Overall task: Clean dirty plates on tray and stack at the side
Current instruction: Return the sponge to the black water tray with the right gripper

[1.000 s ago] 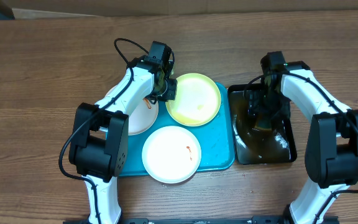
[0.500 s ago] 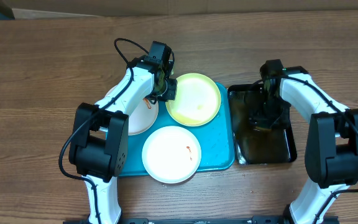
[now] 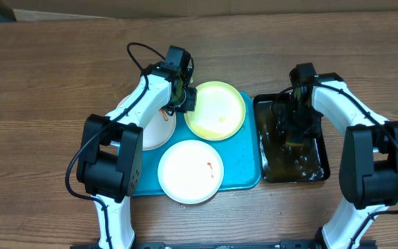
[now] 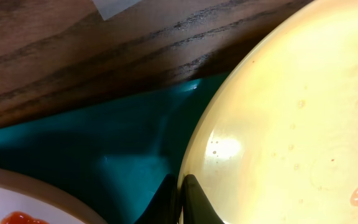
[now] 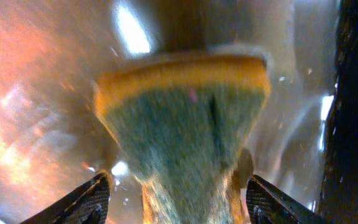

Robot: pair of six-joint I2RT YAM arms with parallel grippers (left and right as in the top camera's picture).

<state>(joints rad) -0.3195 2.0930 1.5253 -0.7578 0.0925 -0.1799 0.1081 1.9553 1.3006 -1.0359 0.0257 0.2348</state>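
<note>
Plates first: the yellow-green plate (image 3: 216, 111) lies in the tray's (image 3: 244, 173) far right corner. One white plate (image 3: 191, 171) lies nearer me on the tray, and the other white plate (image 3: 154, 131) is at its left edge. My left gripper (image 3: 183, 99) looks pinched on the yellow-green plate's left rim. My right gripper (image 3: 292, 123) is open around the sponge (image 5: 185, 124), down in the black tub (image 3: 316, 173) just right of the tray. The yellow-green plate therefore lies to the sponge's left, across the tray rim, and I judge my right arm should make that crossing.
</note>
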